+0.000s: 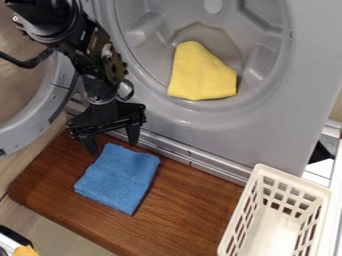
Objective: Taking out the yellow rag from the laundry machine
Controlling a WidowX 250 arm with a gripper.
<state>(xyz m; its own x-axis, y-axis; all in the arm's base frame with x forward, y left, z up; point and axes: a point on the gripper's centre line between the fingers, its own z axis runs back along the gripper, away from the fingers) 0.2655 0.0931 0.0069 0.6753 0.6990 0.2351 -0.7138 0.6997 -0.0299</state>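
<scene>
The black gripper (112, 142) hangs at the left, in front of the laundry machine (267, 130), with its two fingers apart and nothing held between them. Its fingertips are over the upper edge of a folded blue cloth; whether they touch it I cannot tell. The yellow rag (200, 75) lies inside the machine's round grey drum opening, near its lower lip, to the right of and above the gripper in the view.
The blue cloth (119, 178) lies on a brown wooden board (180, 210). A cream slotted basket (259, 175) stands at the lower right. The machine's round door (50, 100) is swung out at the left, beside the arm.
</scene>
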